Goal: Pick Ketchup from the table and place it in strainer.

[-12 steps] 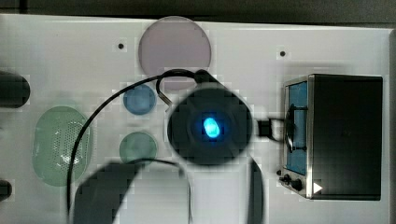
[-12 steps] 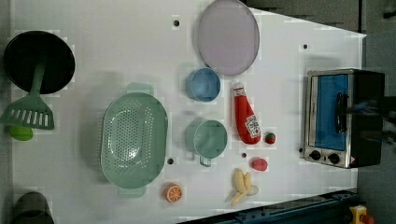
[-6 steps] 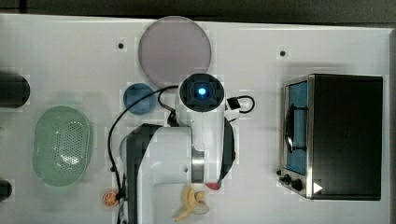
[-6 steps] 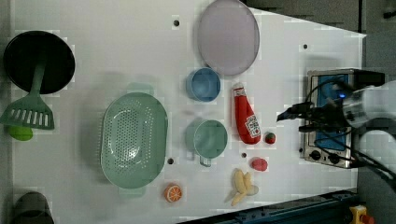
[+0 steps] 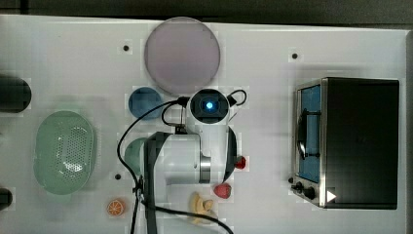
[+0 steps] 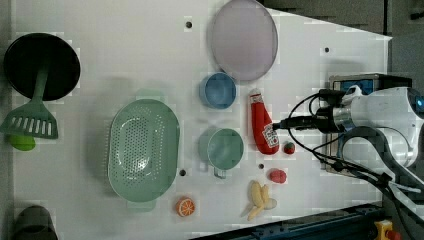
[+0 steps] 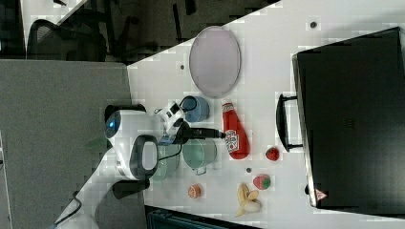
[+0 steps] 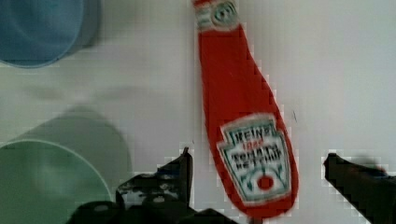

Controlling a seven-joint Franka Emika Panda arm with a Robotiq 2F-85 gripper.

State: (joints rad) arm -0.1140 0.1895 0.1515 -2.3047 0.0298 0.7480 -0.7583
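The Ketchup [image 6: 263, 125] is a red bottle with a white label, lying flat on the white table between the cups and the toaster oven; it also shows in the right view [image 7: 235, 131]. In the wrist view the Ketchup [image 8: 243, 121] lies lengthwise. My gripper [image 8: 259, 165] is open, with one dark finger [image 8: 184, 163] on each side of the label end. In the left view the gripper [image 6: 280, 124] reaches over the bottle from the left view's right. The strainer [image 6: 114, 150], a mint-green perforated oval basket, sits well off to the left view's left, and also shows in the top view [image 5: 39, 161].
A teal cup [image 6: 222, 148] and a blue cup [image 6: 218, 91] stand close beside the bottle. A lilac plate [image 6: 243, 37] lies beyond it. The toaster oven [image 5: 358, 141], two strawberries, a banana [image 6: 260, 199], an orange half [image 6: 184, 206] and a black pan with a green spatula [image 6: 40, 65] ring the table.
In the left view the arm has come in from over the toaster oven toward the left view's left, bringing the open gripper over the Ketchup. The bottle has not moved.
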